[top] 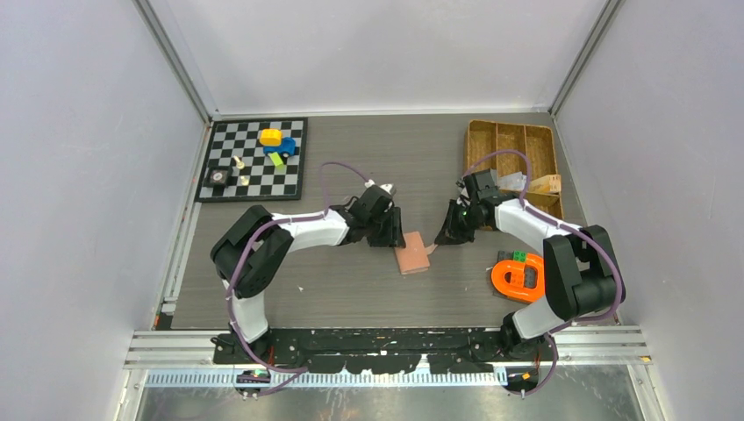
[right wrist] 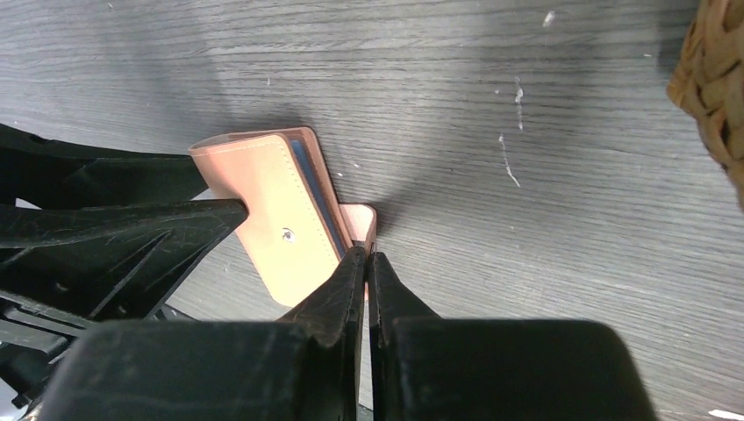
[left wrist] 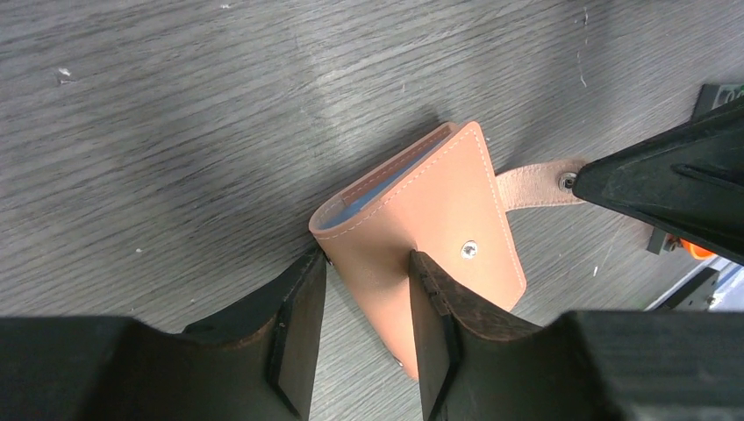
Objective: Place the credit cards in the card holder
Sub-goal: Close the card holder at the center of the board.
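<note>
The salmon-pink card holder (top: pixel 411 253) lies folded on the table between both arms. Thin blue-grey card edges (left wrist: pixel 387 187) show inside its fold, the same card edges (right wrist: pixel 313 189) visible from the right wrist. My left gripper (left wrist: pixel 367 259) is open and straddles the holder's left edge by its back corner: one finger (left wrist: pixel 430 289) rests on the cover, the other (left wrist: pixel 303 289) sits beside the edge. My right gripper (right wrist: pixel 366 254) is shut on the holder's snap strap (left wrist: pixel 533 186), pulled out sideways. No other cards are clearly seen.
A woven wicker tray (top: pixel 491 140) stands at the back right with a small tan box (top: pixel 546 184) and something pale beside it. A checkerboard (top: pixel 254 162) with toys lies back left. An orange object (top: pixel 518 279) sits near the right arm's base.
</note>
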Action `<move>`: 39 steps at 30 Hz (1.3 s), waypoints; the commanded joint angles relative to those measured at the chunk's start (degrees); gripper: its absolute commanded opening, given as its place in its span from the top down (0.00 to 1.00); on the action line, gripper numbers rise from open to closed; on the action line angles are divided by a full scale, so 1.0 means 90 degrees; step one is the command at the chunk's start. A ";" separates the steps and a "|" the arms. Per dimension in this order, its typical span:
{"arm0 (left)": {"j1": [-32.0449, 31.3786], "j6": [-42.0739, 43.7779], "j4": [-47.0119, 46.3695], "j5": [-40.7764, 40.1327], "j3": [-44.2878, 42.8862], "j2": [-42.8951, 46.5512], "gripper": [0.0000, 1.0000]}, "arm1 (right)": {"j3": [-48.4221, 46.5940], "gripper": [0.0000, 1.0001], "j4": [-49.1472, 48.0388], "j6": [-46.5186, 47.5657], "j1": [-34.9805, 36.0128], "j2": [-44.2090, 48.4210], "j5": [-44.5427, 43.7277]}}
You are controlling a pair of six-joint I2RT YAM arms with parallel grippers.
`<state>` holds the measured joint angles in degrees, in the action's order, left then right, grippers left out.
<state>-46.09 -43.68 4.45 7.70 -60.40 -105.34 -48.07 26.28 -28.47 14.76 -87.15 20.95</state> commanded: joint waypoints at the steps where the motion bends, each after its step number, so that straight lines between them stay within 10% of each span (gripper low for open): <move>1: -0.0199 0.0351 0.0854 -0.0428 -0.0131 -0.0367 0.60 | 0.0045 0.95 -0.0310 0.0111 -0.0026 0.0111 0.0403; 39: -0.0336 0.0420 0.1000 -0.0529 -0.0347 -0.0554 0.68 | -0.0235 1.00 -0.0507 0.0341 0.0857 -0.0552 0.0597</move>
<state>-48.16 -41.54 8.88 4.16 -64.51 -107.24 -48.60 21.80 -25.82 21.74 -91.05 28.08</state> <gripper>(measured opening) 0.341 0.020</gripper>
